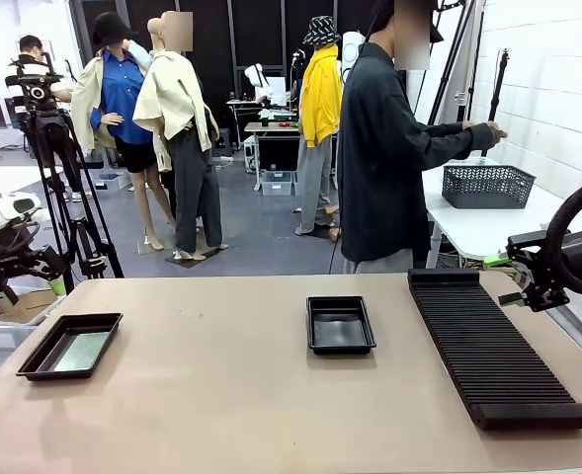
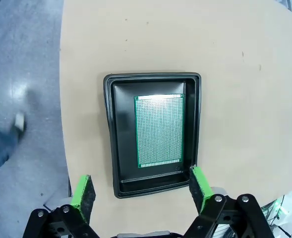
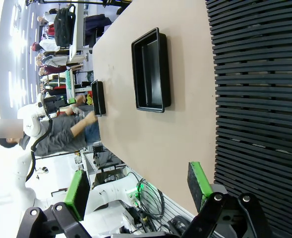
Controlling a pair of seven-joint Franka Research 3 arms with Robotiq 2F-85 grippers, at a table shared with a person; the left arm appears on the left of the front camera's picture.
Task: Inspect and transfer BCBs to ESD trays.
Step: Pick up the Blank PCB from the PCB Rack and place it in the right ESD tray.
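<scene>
At the desk's point(image 1: 231, 395) 9 o'clock, 1 BCB point(image 2: 159, 130) is lying in an ESD tray point(image 2: 108, 134); your left pincer point(image 2: 140, 178) and right pincer point(image 3: 138, 172) are gaping, released.

BCB point(image 1: 83, 351) in left tray point(image 1: 32, 366); second tray point(image 1: 341, 326) middle, rack point(image 1: 488, 346) right
</scene>
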